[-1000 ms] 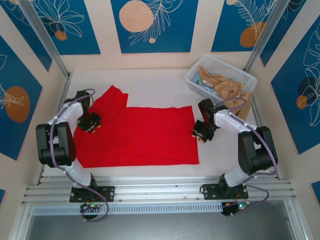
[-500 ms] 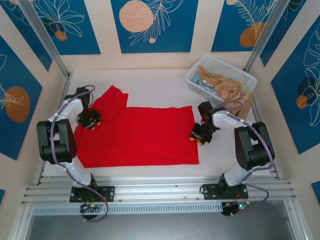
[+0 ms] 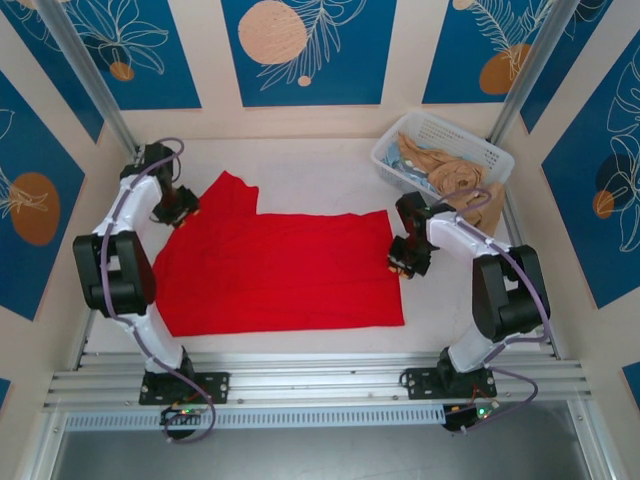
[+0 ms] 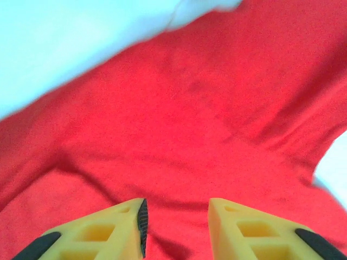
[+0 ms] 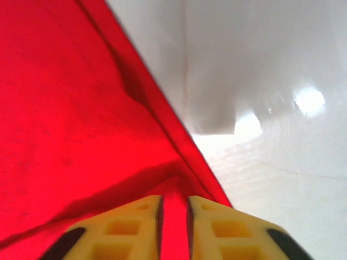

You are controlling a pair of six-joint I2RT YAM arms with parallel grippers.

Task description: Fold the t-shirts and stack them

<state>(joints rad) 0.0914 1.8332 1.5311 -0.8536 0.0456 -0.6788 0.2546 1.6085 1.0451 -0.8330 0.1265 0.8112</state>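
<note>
left claw [image 4: 176, 230] parted over t-shirt [image 3: 280, 270] | right claw [image 5: 174, 225] slightly open at its edge

You're working in a robot lab cell, not a home or a shop. The left arm [image 3: 115, 280] and right arm [image 3: 505, 290] are bolted to an aluminium rail [image 3: 320, 385] at 6 o'clock of a white desk [image 3: 320, 175]. Printed blue panels [image 3: 305, 50] wall the desk in at 9, 12 and 3 o'clock. Bare metal posts [image 3: 90, 75] stand in the far corners.
</note>
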